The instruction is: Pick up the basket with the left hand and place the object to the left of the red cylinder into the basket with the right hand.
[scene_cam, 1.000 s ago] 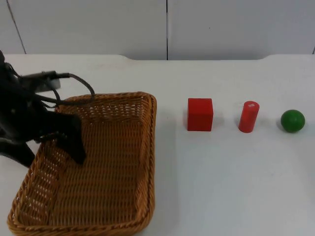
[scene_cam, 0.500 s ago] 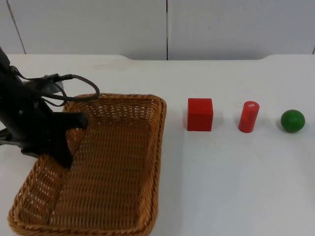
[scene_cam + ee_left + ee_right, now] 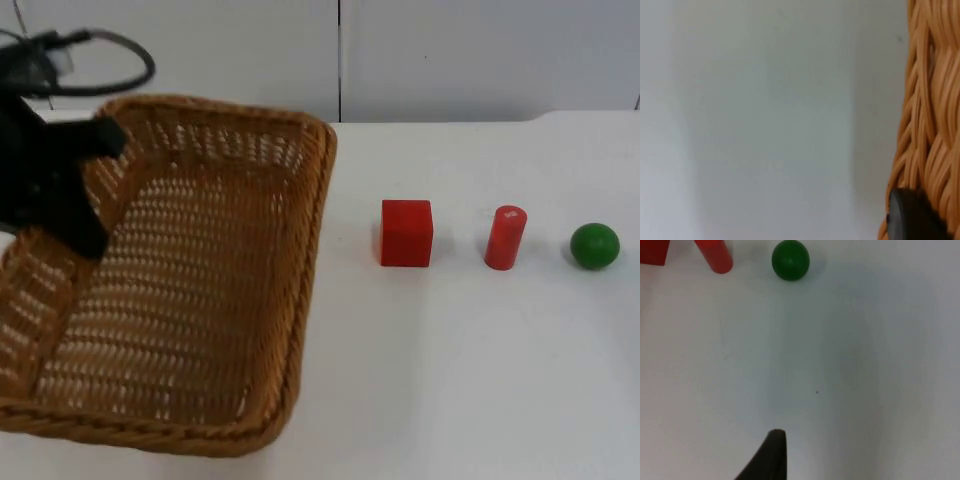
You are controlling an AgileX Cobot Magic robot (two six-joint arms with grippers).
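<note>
My left arm [image 3: 45, 180] looked a matte black, blocky in shape, and on my right wrist feed one of the fingers [image 3: 769, 457] showed as a dark, tapering, pointed tip.

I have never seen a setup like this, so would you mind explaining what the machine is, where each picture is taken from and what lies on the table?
This is a robot with two black arms, each ending in a two-finger gripper, working at a white table. One picture comes from a fixed camera looking down on the table; the other two come from cameras on the arms' wrists.

In the top view the left gripper is clamped on the left rim of a woven brown wicker basket, which hangs tilted above the table. The left wrist view shows that wicker rim beside a black fingertip.

On the table stand a red cube, a red cylinder and a green ball, in a row and apart. The right wrist view looks onto them across bare table; the right arm waits. The cube, left of the cylinder, is meant for the basket.
</note>
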